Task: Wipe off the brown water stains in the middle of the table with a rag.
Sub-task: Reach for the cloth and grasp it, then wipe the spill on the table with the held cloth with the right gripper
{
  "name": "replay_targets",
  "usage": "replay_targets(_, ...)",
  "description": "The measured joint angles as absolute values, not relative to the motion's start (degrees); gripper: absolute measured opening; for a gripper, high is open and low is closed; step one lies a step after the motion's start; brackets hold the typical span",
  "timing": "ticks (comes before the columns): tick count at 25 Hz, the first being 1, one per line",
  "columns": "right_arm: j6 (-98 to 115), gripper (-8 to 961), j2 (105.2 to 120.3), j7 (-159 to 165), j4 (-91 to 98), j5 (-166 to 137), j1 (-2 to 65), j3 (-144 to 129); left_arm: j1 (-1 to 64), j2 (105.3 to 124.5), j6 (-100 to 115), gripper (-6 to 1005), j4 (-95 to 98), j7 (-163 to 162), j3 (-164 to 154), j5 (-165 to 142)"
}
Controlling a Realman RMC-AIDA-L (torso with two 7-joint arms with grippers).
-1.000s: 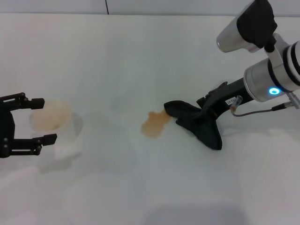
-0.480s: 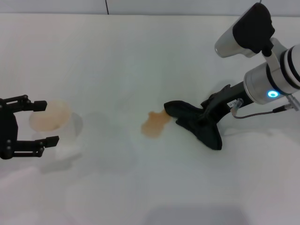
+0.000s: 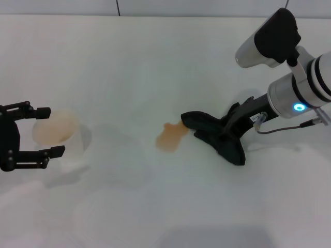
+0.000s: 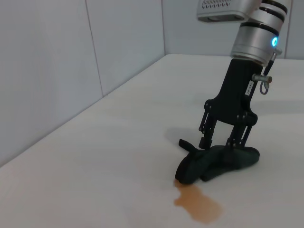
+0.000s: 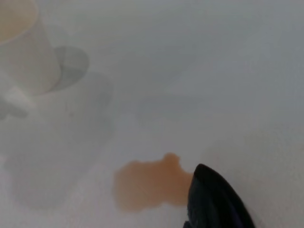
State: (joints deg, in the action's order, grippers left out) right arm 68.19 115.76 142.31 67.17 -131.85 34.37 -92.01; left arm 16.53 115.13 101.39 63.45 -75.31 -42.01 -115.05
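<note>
While pinning the rag point(image 3: 220, 138) to the table point(image 3: 155, 62) just beside the brown water stains point(image 3: 170, 137), holds the right gripper point(image 3: 226, 130) low and tilted, fingers still open but closing on a fold of cloth (grip half hidden by the lumps), ready to sweep toward the blot. Has the cloth's front tip touching the blot's edge, blot unwiped. Keeps the left gripper point(image 3: 50, 131) well aside, fingers apart above the plastic cup point(image 3: 58, 124), out of the wiping path.
</note>
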Motion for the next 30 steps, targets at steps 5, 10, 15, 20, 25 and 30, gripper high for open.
replay_targets(5, 67.6, 520, 115.75, 142.5, 66.7, -131.8, 34.6, -92.5, 16.5, 115.13, 101.0, 861, 63.4, -75.3, -42.0, -115.1)
replay_targets(10, 67.5, 490, 115.75, 142.5, 66.7, -131.8, 35.1, -92.5, 16.5, 115.19, 100.7, 862, 63.4, -75.3, -42.0, -115.1)
replay_targets(15, 67.5, 358, 115.75, 142.6, 65.8, -131.8, 36.1, -92.6, 16.5, 115.22, 100.6, 862, 63.4, -75.3, -42.0, -115.0)
replay_targets(20, 67.6, 175, 115.78, 144.5, 63.8, -132.4, 38.1, -93.7, 16.4, 115.41, 100.4, 862, 63.0, -74.4, -42.0, -115.0)
replay_targets(25, 67.8, 105, 115.92, 145.1, 64.2, -132.0, 38.9, -94.6, 16.4, 115.51, 100.0, 861, 62.9, -74.4, -42.0, -115.0)
replay_targets(30, 67.8, 89, 116.03, 145.2, 65.1, -128.2, 40.3, -98.1, 16.5, 115.5, 99.9, 861, 62.9, -74.0, -41.8, -115.0)
